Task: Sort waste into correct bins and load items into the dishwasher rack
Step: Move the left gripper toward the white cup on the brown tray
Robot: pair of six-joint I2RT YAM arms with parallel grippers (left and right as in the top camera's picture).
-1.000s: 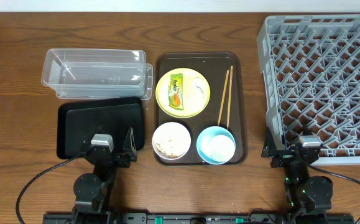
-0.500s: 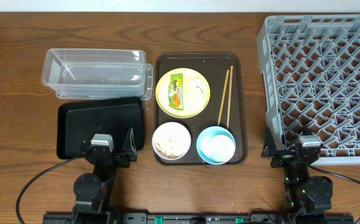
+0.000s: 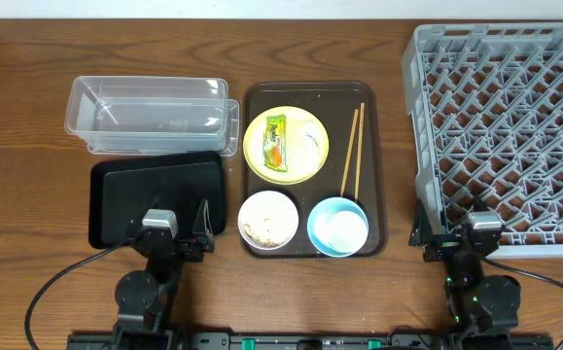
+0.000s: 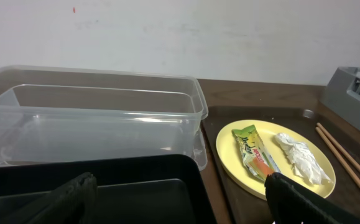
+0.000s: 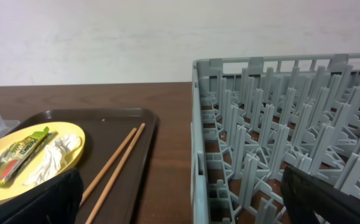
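A yellow plate (image 3: 285, 144) holds a green wrapper (image 3: 276, 142) and white tissue (image 3: 309, 142); both show in the left wrist view, wrapper (image 4: 254, 150) and tissue (image 4: 299, 157). Chopsticks (image 3: 352, 151) lie beside the plate. A white bowl (image 3: 267, 220) holds rice scraps. A small white cup (image 3: 343, 229) sits in a light blue bowl (image 3: 322, 214). The clear tub (image 3: 150, 115) and black tray (image 3: 155, 196) lie left. The grey rack (image 3: 505, 126) is right. My left gripper (image 4: 180, 199) is open over the black tray. My right gripper (image 5: 180, 199) is open at the rack's near corner.
All the dishes sit on a dark brown serving tray (image 3: 376, 165) in the middle of the wooden table. The tub stands just behind the black tray. A white wall lies beyond the table's far edge.
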